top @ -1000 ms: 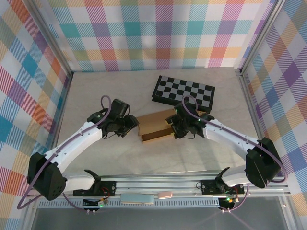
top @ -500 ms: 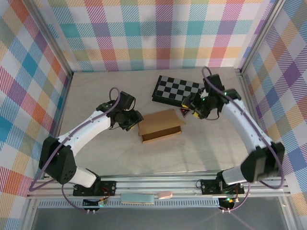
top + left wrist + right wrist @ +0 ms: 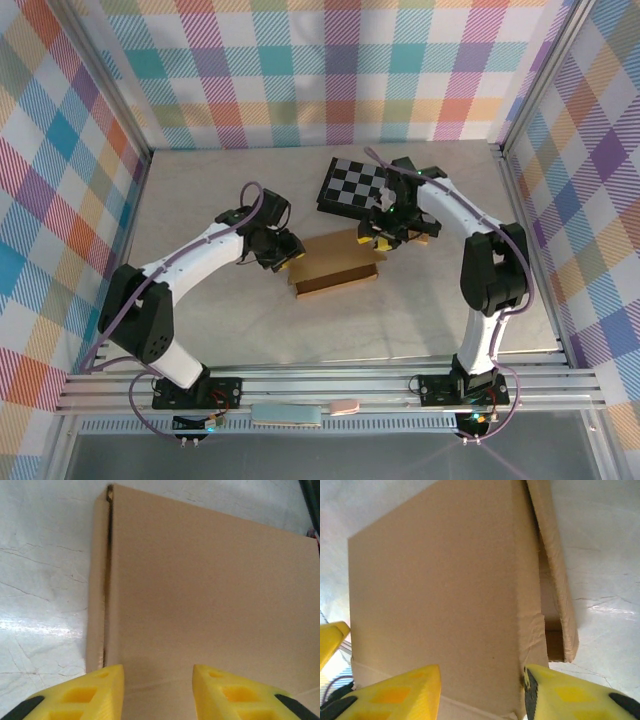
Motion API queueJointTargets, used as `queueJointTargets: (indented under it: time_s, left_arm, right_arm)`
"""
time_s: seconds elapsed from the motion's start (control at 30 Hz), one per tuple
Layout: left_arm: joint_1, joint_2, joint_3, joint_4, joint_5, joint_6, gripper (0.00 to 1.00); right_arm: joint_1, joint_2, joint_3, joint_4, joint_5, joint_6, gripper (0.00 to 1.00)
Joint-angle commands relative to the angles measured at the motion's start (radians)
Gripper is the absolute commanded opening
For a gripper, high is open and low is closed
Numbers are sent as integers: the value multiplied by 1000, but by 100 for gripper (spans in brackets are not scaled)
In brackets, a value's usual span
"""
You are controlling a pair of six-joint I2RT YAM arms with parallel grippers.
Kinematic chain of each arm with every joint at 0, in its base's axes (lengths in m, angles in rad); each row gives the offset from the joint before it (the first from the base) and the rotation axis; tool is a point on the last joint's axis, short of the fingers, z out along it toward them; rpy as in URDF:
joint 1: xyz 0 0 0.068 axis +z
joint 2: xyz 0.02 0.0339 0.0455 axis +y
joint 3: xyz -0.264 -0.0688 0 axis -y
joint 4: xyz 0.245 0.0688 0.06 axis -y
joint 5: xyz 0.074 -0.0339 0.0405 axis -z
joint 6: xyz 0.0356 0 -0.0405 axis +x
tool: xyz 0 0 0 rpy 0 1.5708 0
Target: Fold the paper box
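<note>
I can read no text, label, brand, number or sign here. The paper box (image 3: 335,264) shows me plain brown cardboard on every face I can see. The checkered board (image 3: 352,184) just behind the box shows black and grey squares.

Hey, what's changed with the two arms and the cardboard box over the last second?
The right tool swung away toward the far right, then came back to the right end of the paper box. The left tool edged in to the box's left end. Both tools are open. The box and the checkered board hardly moved.
</note>
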Motion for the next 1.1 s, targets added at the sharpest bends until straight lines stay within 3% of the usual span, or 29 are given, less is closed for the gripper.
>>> queueJointTargets:
  time_s: [0.0,0.13,0.3,0.6,0.7,1.07]
  left_arm:
    - [-4,19,-34,43,28,-8,35]
    - [-9,42,-55,81,43,-12,24]
    - [-19,31,-62,49,3,1,21]
    - [-12,-79,-37,-80,-120,62,46]
    - [12,-71,-77,-58,-76,68,48]
    - [53,-45,-80,-64,-89,142,49]
  right_arm:
    - [12,20,18,-4,-26,-34,44]
    - [26,26,-16,4,-4,-43,41]
    - [40,22,-56,25,35,-46,39]
    - [59,42,-69,35,86,-66,36]
    - [58,48,-70,39,81,-69,36]
    - [77,44,-22,52,48,-55,44]
